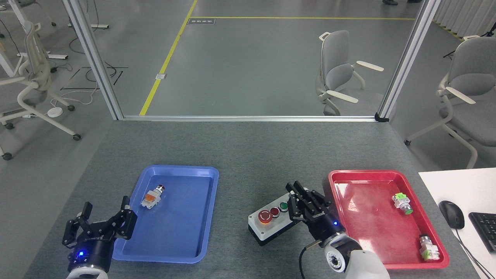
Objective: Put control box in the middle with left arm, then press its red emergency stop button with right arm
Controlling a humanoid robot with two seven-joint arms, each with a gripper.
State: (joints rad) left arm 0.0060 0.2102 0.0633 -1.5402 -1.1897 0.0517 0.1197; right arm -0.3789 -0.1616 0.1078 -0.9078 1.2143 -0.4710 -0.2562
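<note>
The right gripper (pixel 304 201) is seen over the far right end of the control box (pixel 273 221), where the black knob is hidden behind it. Its black fingers (pixel 300 197) are held close together, with almost no gap, and nothing is gripped between them. Whether the box is touched by them cannot be told.

The control box is set on the dark grey table (pixel 248 151), in the middle, between the two trays. It lies slanted. On its light grey lid, the red emergency stop button (pixel 265 217) is seen at the near left end, uncovered, with a small red button (pixel 274 211) and a green button (pixel 284 206) next to it.

The left gripper (pixel 101 224) is held low at the near left corner of the blue tray (pixel 193 217). Its fingers are spread wide and nothing is held.

A small orange-and-white switch (pixel 152 196) is lying in the blue tray. Two small green-and-white parts (pixel 402 204) are lying in the red tray (pixel 362 174).
</note>
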